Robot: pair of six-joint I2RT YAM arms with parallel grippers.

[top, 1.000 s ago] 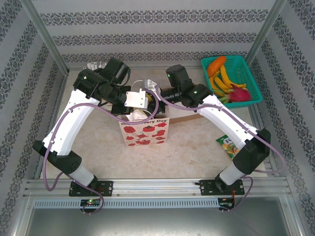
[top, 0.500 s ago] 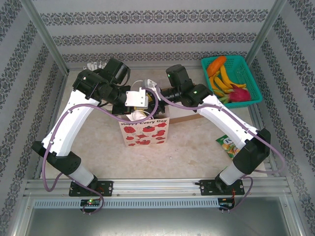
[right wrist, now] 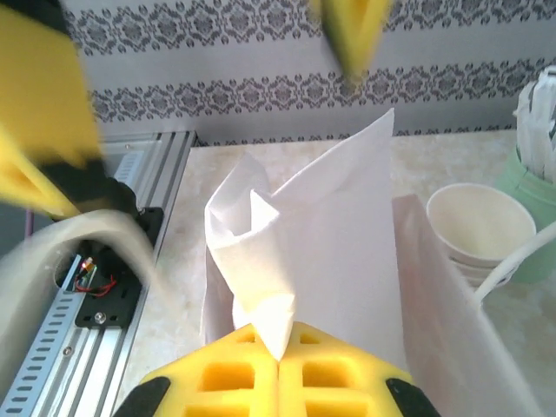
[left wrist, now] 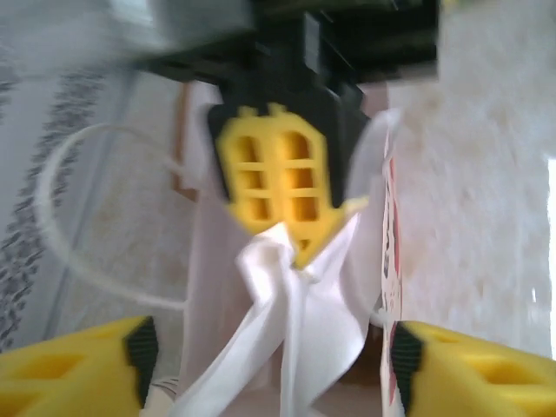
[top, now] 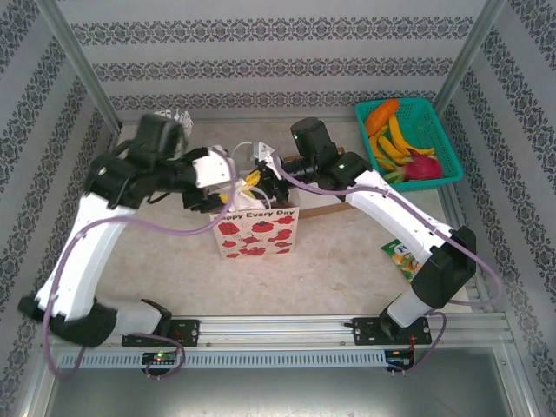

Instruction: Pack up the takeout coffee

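The takeout coffee is hidden. A white paper bag (top: 256, 230) printed with red tomatoes stands upright mid-table. My right gripper (right wrist: 278, 369) hangs over the bag's open mouth and is shut on a crumpled sheet of white paper (right wrist: 287, 252); in the left wrist view the same right gripper (left wrist: 280, 187) pinches that white paper (left wrist: 295, 330) at its top. My left gripper (left wrist: 274, 382) is open, its yellow fingers wide apart either side of the paper and touching nothing. From above, the left gripper (top: 226, 193) sits at the bag's left top edge, blurred.
A stack of lidless cups (right wrist: 479, 228) and a pale green cup of white-wrapped sticks (right wrist: 537, 174) stand behind the bag. A green basket of toy fruit (top: 408, 139) is at the back right. A snack packet (top: 400, 256) lies by the right arm.
My left gripper has opened and its arm has swung out to the left. My right gripper has closed on the white paper over the bag.
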